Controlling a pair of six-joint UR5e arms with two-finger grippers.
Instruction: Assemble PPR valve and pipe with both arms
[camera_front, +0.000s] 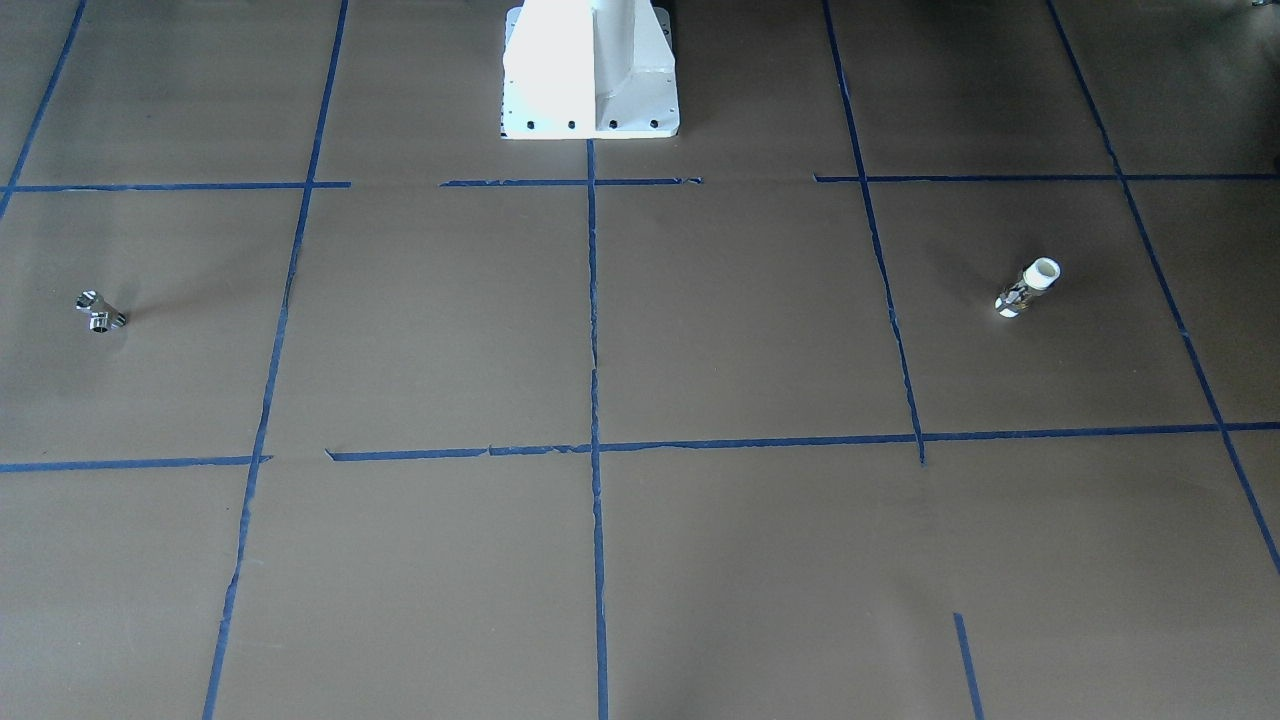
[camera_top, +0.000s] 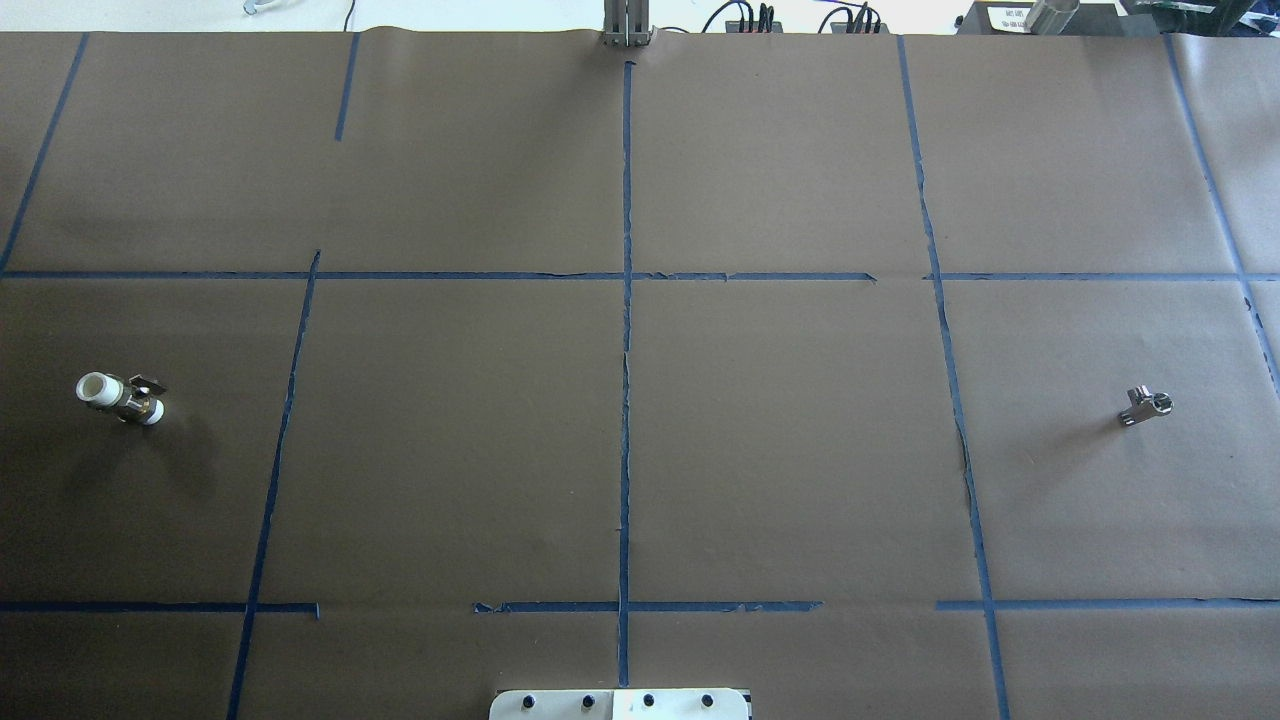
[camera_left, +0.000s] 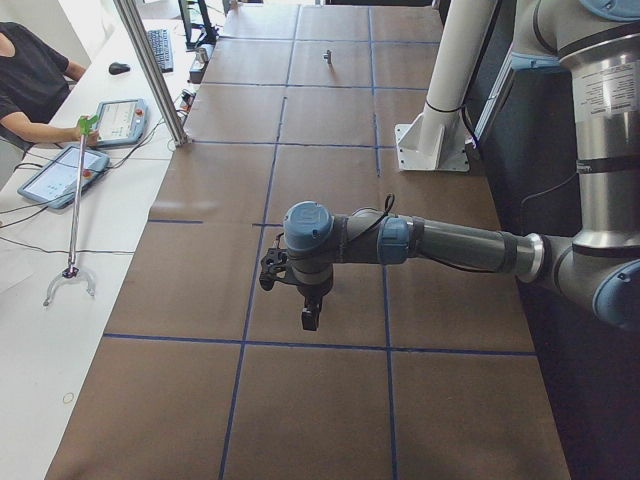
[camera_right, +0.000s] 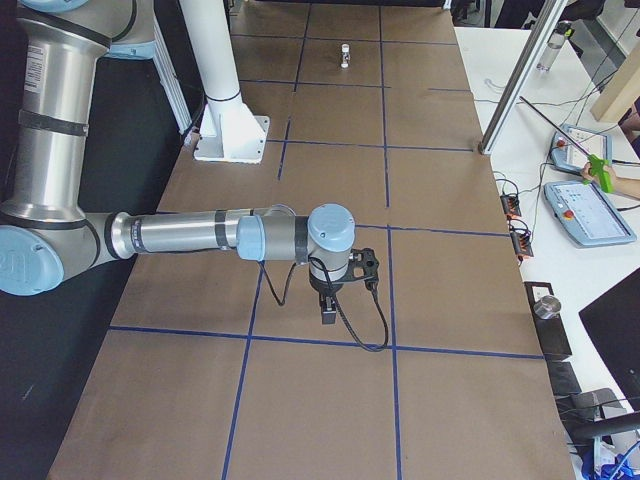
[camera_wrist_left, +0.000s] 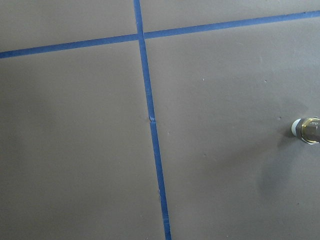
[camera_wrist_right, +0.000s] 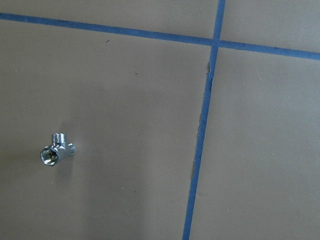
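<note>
The PPR valve (camera_front: 1028, 288), with white ends and a brass middle, lies on the brown paper on my left side (camera_top: 120, 395). It shows far off in the exterior right view (camera_right: 345, 52) and at the right edge of the left wrist view (camera_wrist_left: 309, 131). The pipe (camera_front: 100, 312), a small chrome branched fitting, lies on my right side (camera_top: 1146, 406), (camera_left: 327, 56), (camera_wrist_right: 56, 150). My left gripper (camera_left: 311, 318) hangs above the table, and so does my right gripper (camera_right: 328, 315). Each shows only in a side view, so I cannot tell whether it is open or shut. Neither touches a part.
Blue tape lines (camera_top: 626, 350) split the paper-covered table into squares. The white robot base (camera_front: 590, 70) stands at the table's middle edge. A metal post (camera_left: 150, 70) and a side bench with tablets (camera_left: 60, 175), an operator and a grabber stick (camera_left: 73, 215) lie beyond the far edge.
</note>
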